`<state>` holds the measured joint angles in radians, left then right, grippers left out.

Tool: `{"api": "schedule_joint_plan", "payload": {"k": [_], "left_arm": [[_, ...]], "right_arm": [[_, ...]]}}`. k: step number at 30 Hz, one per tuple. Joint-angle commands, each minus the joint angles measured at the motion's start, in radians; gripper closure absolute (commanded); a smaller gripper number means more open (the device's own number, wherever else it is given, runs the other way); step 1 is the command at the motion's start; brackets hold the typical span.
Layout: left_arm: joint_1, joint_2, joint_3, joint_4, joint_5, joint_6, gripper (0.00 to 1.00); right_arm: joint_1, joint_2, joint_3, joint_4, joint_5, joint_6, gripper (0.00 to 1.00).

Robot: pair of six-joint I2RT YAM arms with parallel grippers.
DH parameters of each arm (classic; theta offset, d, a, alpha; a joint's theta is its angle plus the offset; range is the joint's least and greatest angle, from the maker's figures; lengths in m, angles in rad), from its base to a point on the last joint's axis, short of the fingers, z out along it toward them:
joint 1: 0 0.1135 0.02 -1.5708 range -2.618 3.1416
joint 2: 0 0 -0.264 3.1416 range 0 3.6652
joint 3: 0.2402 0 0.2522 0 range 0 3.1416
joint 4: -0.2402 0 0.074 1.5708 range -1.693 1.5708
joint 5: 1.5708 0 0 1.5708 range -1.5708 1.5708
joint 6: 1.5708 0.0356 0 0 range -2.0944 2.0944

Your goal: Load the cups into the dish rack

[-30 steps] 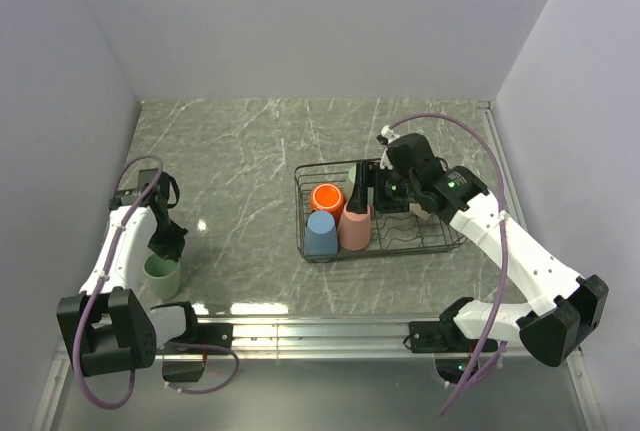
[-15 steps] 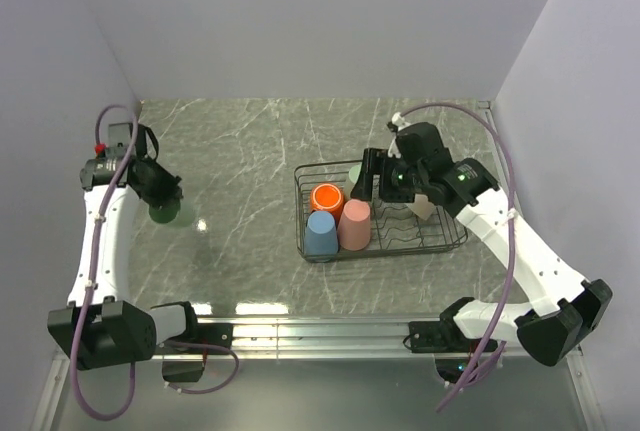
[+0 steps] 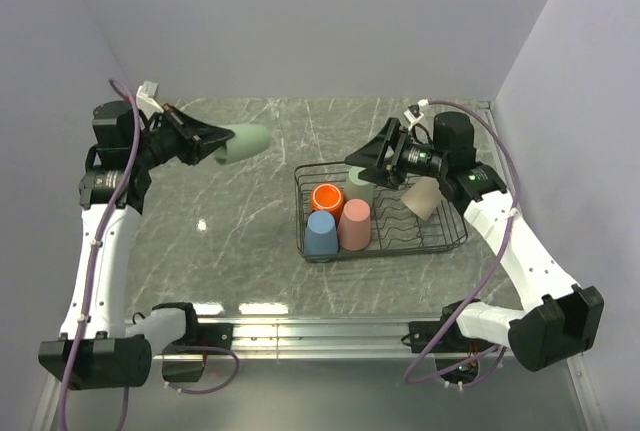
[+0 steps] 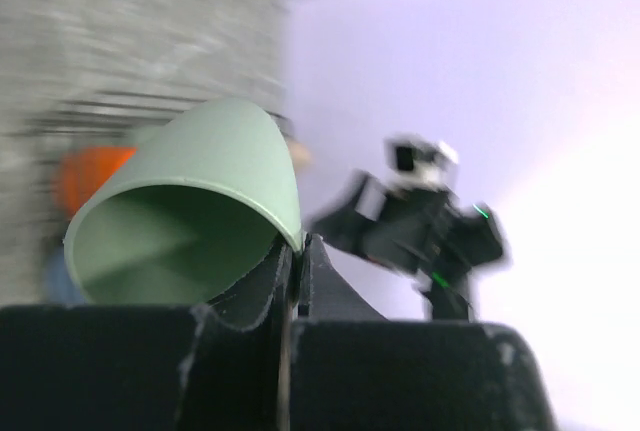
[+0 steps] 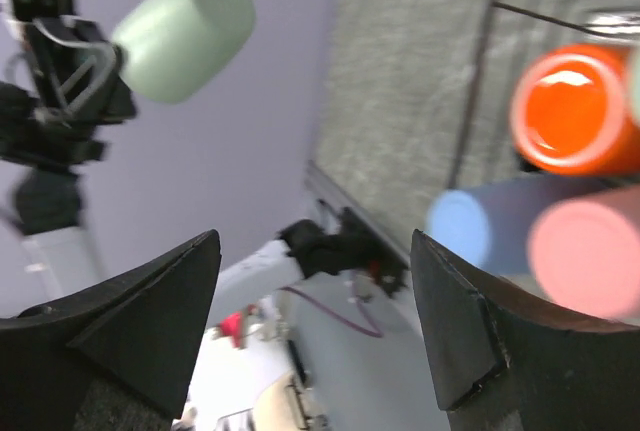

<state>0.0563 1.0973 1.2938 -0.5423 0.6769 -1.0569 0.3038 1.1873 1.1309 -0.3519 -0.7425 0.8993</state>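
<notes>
Left gripper (image 3: 212, 141): clamped on the rim wall of a pale green cup (image 3: 245, 140), one finger inside the mouth and one outside (left wrist view).
Pale green cup: held on its side in the air above the table (image 3: 250, 221), base pointing toward the dish rack (image 3: 384, 248), well apart from it.
Right gripper (image 5: 315, 246): spread wide, nothing between the fingers; hangs over the rack's back edge.
Dish rack: right of table centre, its right end near the table's right edge.
Rack, left end: orange mug (image 3: 327, 197) at the back, blue cup (image 3: 321, 233) in front of it at the front left corner, pink cup (image 3: 354, 225) touching the blue one, both base up.
Rack, back row: second pale green cup (image 3: 360, 195) just right of the mug, partly hidden by the right gripper.
Rack, right half: beige cup (image 3: 422, 196) tilted on the wires; bare grid in front of it up to the front rim.
Open room: broad bare stretch of table between the left arm and the rack's left rim, also behind the rack up to the back wall (image 3: 320, 21).
Tight spots: left arm close to the left wall (image 3: 50, 71); packed front left corner of the rack.
</notes>
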Motion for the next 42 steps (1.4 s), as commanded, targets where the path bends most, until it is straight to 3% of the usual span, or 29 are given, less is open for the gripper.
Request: {"api": "schedule_joint_plan", "payload": {"k": [1,12,25,31,34,39,40,42], "left_arm": [[-0.048,-0.047,-0.057,0.359,0.223,-0.196,1.00],[-0.213,-0.031,-0.100,0.608,0.279,-0.359,1.00],[-0.303,-0.050,-0.152,0.691,0.253,-0.411,1.00],[-0.331,-0.065,-0.166,0.674,0.230,-0.403,1.00],[-0.348,-0.079,-0.177,0.656,0.219,-0.391,1.00],[-0.371,-0.109,-0.206,0.622,0.211,-0.384,1.00],[-0.374,-0.114,-0.214,0.616,0.210,-0.380,1.00],[-0.378,-0.126,-0.223,0.593,0.211,-0.370,1.00]], "right_arm": [[0.008,-0.046,-0.035,0.304,-0.118,0.222,0.17],[0.158,-0.061,-0.123,0.665,-0.003,0.449,0.04],[0.248,-0.029,-0.042,0.656,0.115,0.448,0.02],[0.274,-0.034,-0.026,0.648,0.163,0.449,0.18],[0.288,-0.038,-0.033,0.643,0.175,0.444,0.36],[0.302,-0.061,-0.077,0.685,0.209,0.464,0.48],[0.305,-0.069,-0.080,0.692,0.213,0.469,0.52],[0.310,-0.074,-0.082,0.696,0.222,0.469,0.72]]}}
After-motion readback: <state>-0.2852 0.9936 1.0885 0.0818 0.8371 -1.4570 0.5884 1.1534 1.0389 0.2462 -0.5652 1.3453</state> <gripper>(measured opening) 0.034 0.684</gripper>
